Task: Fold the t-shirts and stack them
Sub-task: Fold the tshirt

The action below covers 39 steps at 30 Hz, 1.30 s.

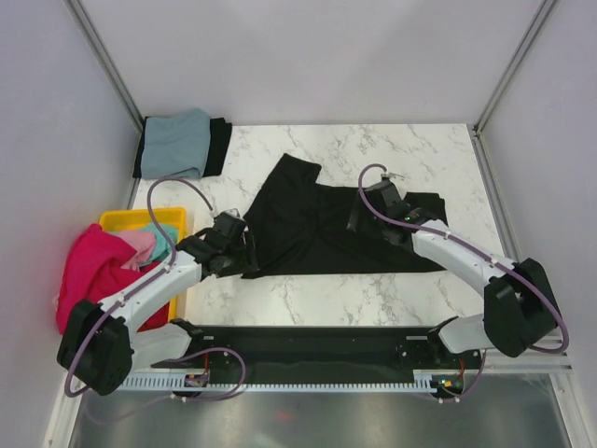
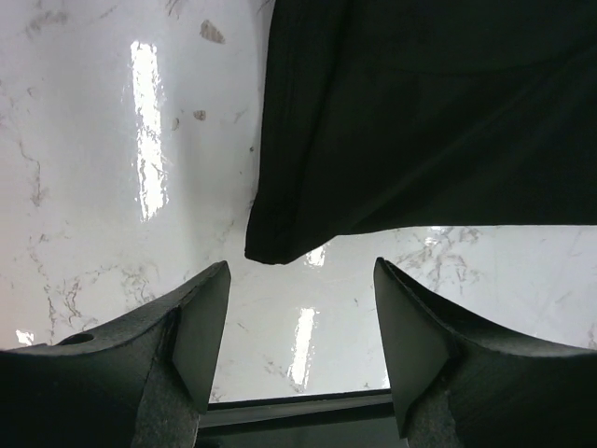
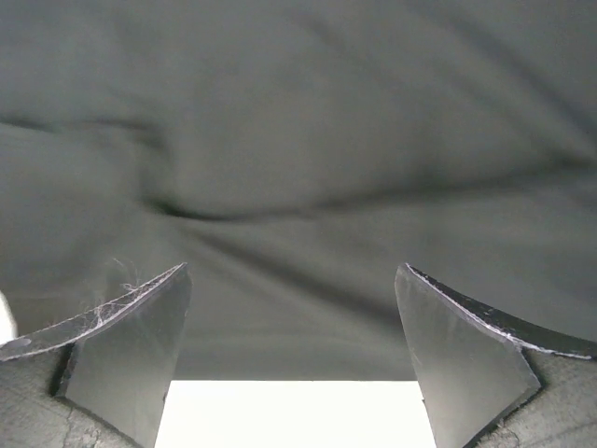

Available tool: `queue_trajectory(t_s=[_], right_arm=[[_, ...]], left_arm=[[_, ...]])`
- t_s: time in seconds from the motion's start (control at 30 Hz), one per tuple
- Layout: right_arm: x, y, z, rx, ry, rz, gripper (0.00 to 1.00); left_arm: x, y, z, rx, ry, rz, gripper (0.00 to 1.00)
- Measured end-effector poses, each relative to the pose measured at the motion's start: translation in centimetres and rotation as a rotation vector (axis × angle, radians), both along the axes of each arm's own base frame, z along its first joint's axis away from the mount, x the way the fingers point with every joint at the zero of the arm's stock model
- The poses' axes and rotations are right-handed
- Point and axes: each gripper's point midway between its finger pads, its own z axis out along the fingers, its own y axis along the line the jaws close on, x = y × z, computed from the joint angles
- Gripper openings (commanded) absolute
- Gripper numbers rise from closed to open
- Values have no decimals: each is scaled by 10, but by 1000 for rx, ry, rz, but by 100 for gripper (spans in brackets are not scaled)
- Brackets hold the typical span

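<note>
In the middle of the bench (image 1: 373, 299) the large black t-shirt (image 1: 326, 229) lies folded in half lengthwise, one sleeve poking toward the far side. My left pincer (image 2: 300, 266) sits at the shirt's near left corner, jaws well apart and empty. The collar-end corner is just beyond the fingertips, not between them. My right pincer (image 3: 292, 271) hovers low over the right part of the shirt, jaws at full spread, gripping nothing, with cloth filling its view. I reckon the step is taking hold for a fold. To do it well, I'd slide the left one forward until that corner is fully between the fingers, then pinch close to the edge. On the right I'd pick a matching edge so the cloth lifts evenly. A folded grey-blue shirt (image 1: 177, 140) waits at the far left.
</note>
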Motion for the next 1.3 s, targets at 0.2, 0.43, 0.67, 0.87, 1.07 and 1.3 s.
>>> queue_trajectory(t_s=[0.2,0.43,0.67,0.87,1.07,1.3], right_arm=[[-32,-73,-38,-51,117,-130,98],[-49,-161,-60,61,131,-425,87],[-69,-209,-87,195,164,-648,83],[-62,-221,-86,227,132,-683,77],[-68,-229,-92,217,147,-703,33],[-61,-230,-100,225,147,-692,10]], left_arm=[[-7,5,-19,14,43,40,70],[-10,10,-36,22,35,72,64],[-1,12,-38,20,-14,87,66],[10,6,-36,-9,-67,90,71],[17,2,-37,-21,-87,92,51],[20,-1,-49,-19,-63,92,7]])
